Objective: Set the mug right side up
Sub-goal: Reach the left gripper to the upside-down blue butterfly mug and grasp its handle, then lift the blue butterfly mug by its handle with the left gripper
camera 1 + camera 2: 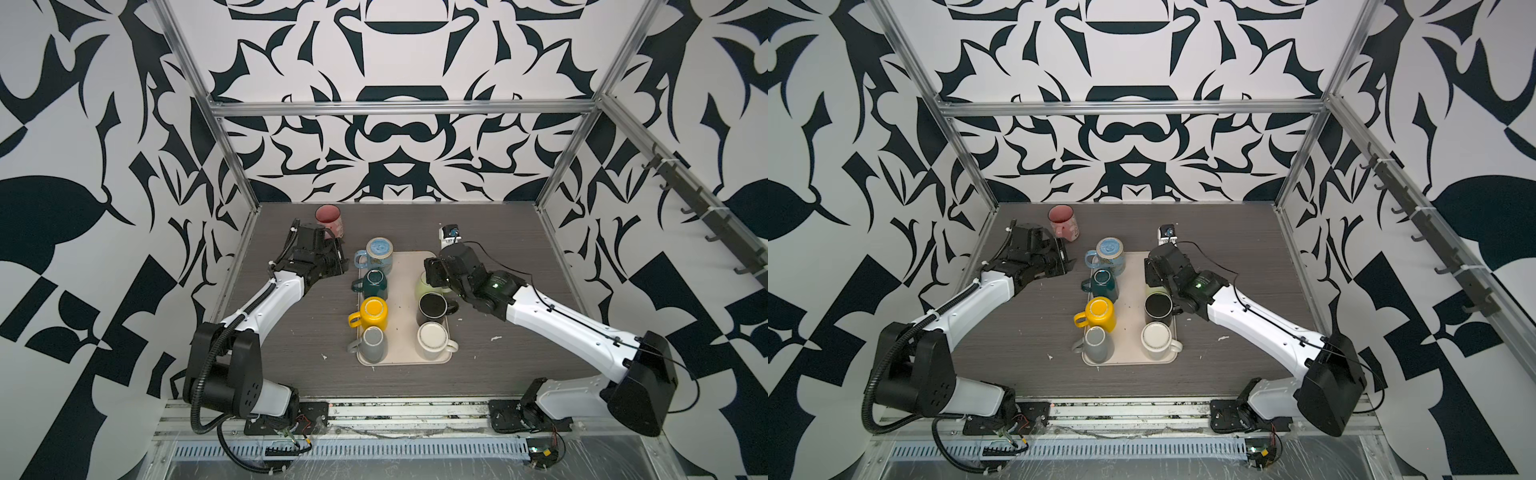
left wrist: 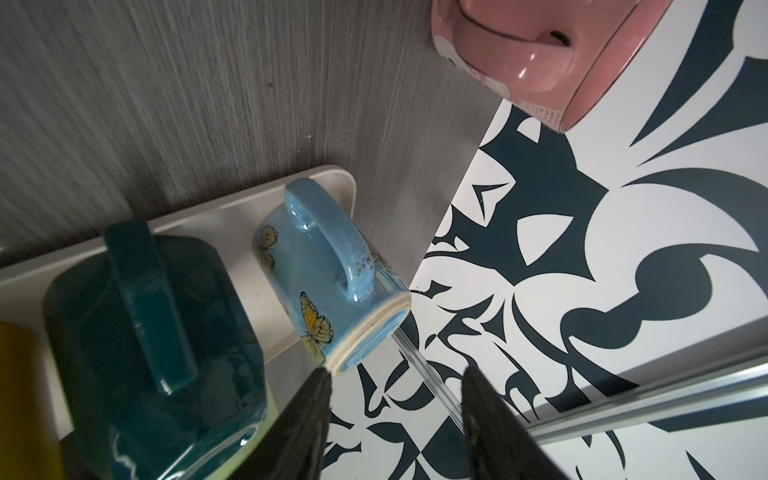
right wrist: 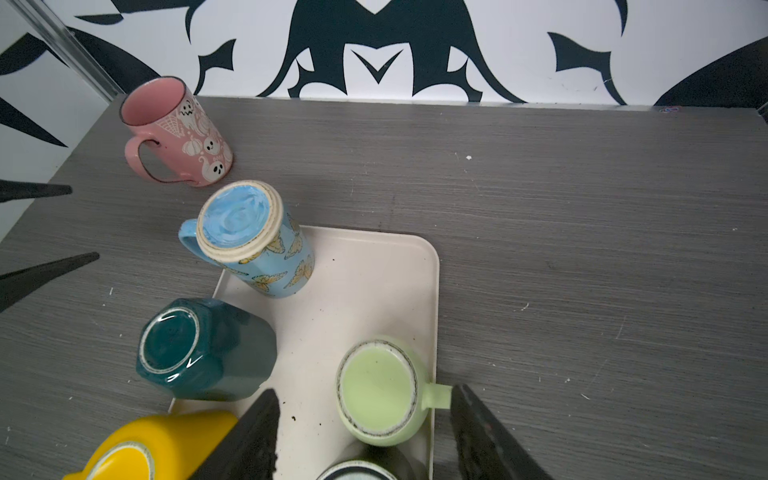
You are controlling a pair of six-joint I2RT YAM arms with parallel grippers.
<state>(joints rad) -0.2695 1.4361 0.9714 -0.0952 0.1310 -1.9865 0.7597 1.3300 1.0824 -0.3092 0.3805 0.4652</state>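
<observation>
Right wrist: glossy blue butterfly mug inverted, unglazed foot ring.

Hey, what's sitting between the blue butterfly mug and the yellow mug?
The dark teal mug, upside down. Both top views show it in line between those two.

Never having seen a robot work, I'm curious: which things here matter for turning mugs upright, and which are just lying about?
Part of the job:
light blue butterfly mug, dark teal mug, yellow mug, grey mug and pale green mug, bottom-up on the cream plastic tray; pink ghost-print mug, already upright; left gripper and right gripper, both open.

Just lying about:
white scraps.
</observation>
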